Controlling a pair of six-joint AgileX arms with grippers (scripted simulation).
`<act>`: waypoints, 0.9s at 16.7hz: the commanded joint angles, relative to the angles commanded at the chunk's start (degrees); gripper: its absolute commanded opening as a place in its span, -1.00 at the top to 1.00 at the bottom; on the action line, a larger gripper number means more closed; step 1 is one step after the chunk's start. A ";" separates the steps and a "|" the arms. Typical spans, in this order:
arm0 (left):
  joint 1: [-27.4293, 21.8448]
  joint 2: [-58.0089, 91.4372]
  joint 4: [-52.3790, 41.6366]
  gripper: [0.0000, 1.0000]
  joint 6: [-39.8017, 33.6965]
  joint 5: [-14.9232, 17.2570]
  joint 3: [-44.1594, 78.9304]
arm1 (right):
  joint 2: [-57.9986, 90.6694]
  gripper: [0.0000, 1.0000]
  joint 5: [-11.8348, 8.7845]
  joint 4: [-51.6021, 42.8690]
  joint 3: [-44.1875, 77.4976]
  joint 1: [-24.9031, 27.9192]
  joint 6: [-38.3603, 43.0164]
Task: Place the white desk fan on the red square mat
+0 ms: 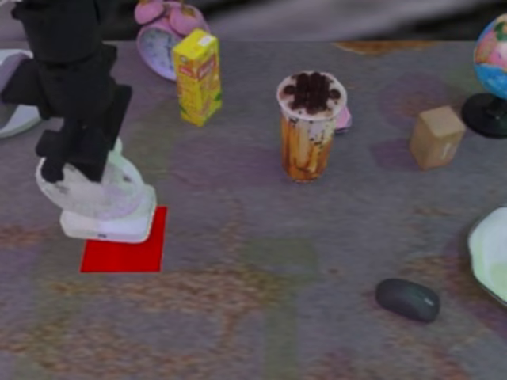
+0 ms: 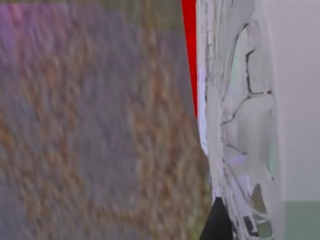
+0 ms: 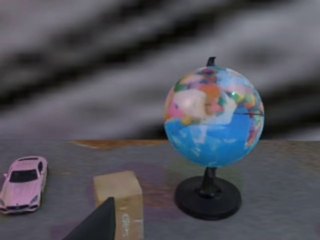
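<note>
The white desk fan [image 1: 99, 194] is held in the air at the table's left, its rounded base [image 1: 111, 227] covering the far edge of the red square mat [image 1: 125, 252]. My left gripper [image 1: 73, 152] comes down from above and is shut on the fan's round grilled head. In the left wrist view the grille [image 2: 240, 115] fills the right side, one black fingertip [image 2: 217, 222] lies against it, and a strip of the red mat [image 2: 189, 50] shows beside it. My right gripper [image 3: 200, 235] is parked off the table's right, open, with one fingertip [image 3: 106, 212] showing.
A yellow juice carton [image 1: 198, 77] and a pink alarm clock [image 1: 162, 32] stand behind the fan. Toward the right are a topped drink cup [image 1: 310, 123], a pink toy car [image 3: 24, 182], a wooden block [image 1: 436, 136] and a globe [image 1: 491, 71]. A black mouse [image 1: 407, 299] and a white plate [image 1: 493, 253] lie near the front right.
</note>
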 joint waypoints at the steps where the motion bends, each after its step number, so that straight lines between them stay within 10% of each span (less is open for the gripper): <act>1: 0.40 -0.31 0.58 1.00 -2.11 0.41 -0.21 | 0.00 -1.00 0.00 0.00 0.00 0.00 0.00; 15: 1.39 -0.37 8.88 1.00 -4.29 0.96 -7.54 | 0.00 -1.00 0.00 0.00 0.00 0.00 0.00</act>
